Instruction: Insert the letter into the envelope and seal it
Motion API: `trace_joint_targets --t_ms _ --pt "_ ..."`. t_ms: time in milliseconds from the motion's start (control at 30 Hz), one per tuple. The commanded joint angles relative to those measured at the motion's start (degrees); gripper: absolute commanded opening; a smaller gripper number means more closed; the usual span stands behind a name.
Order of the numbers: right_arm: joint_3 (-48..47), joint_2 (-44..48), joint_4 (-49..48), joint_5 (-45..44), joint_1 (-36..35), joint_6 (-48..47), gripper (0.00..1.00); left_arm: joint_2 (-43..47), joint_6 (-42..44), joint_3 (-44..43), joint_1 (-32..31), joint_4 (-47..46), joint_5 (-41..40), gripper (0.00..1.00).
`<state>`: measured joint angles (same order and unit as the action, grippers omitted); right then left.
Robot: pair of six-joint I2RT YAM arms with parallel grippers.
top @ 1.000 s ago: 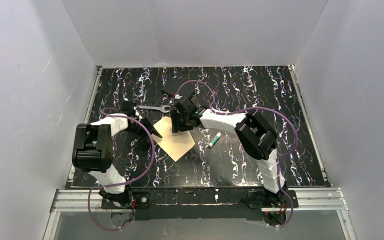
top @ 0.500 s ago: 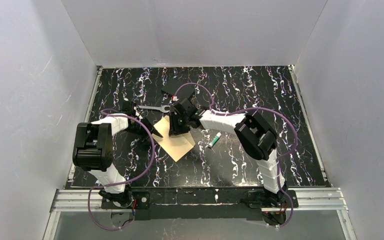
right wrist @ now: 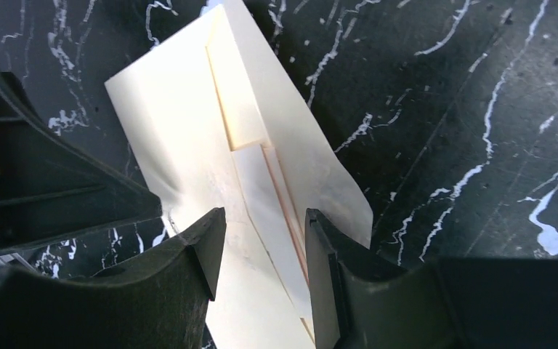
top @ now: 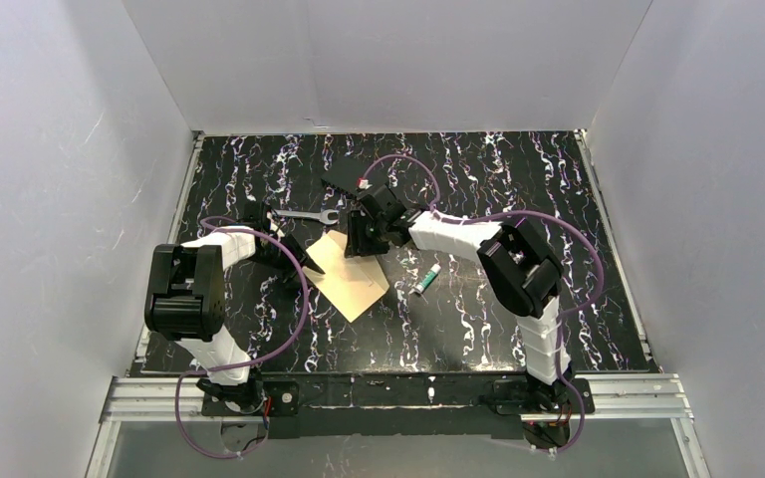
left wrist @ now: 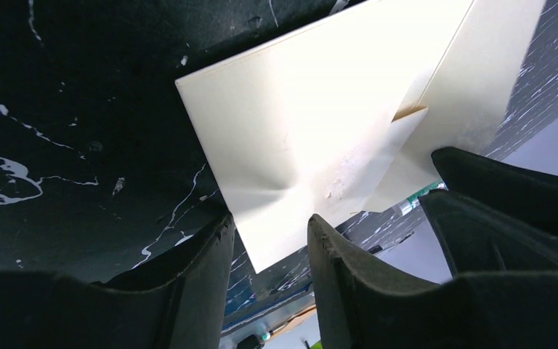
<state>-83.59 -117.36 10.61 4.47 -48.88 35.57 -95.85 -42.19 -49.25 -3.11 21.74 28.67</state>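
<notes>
Centre of the top view is crowded: left gripper (top: 308, 266) and right gripper (top: 356, 248) flank the envelope (top: 352, 284), a wrench (top: 305, 215) just above, a green-capped tube (top: 427, 279) to its right. The table (top: 578, 299) offers passing room at right.

Bright, even light, soft shadows; near foreground blurred in wrist views.

No text, label, brand or number can be read; the envelope (right wrist: 189, 145) shows blank faces; any print on the white-and-green tube (top: 427, 280) is too small to make out.
</notes>
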Motion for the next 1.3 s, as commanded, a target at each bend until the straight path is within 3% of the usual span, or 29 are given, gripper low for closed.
trace_joint_targets --t_ms 0,333,767,967,1133,1267 --pt "-1.11 -0.53 2.15 0.58 0.12 -0.9 0.53 -1.36 1.53 0.48 -0.06 2.39 -4.03 0.41" --pt "-2.06 -3.48 1.89 2.11 0.28 -1.35 0.37 -2.27 1.32 -0.03 -0.07 2.78 -4.19 0.38" --pt "1.81 -3.68 -5.69 12.81 0.28 3.68 0.41 -3.38 -4.12 -0.37 -0.05 -0.63 1.04 0.37" --pt "2.7 -1.82 -6.79 11.05 0.74 6.16 0.42 -2.77 -4.94 -0.79 -0.05 -0.2 -0.25 0.38" --pt "1.48 2.92 -4.36 6.54 1.94 5.05 0.48 0.1 -2.78 -1.62 -0.09 2.38 -2.38 0.46" --pt "-0.07 4.51 0.75 5.87 2.04 1.79 0.51 2.95 -1.28 -1.82 -0.09 4.08 -3.51 0.6"
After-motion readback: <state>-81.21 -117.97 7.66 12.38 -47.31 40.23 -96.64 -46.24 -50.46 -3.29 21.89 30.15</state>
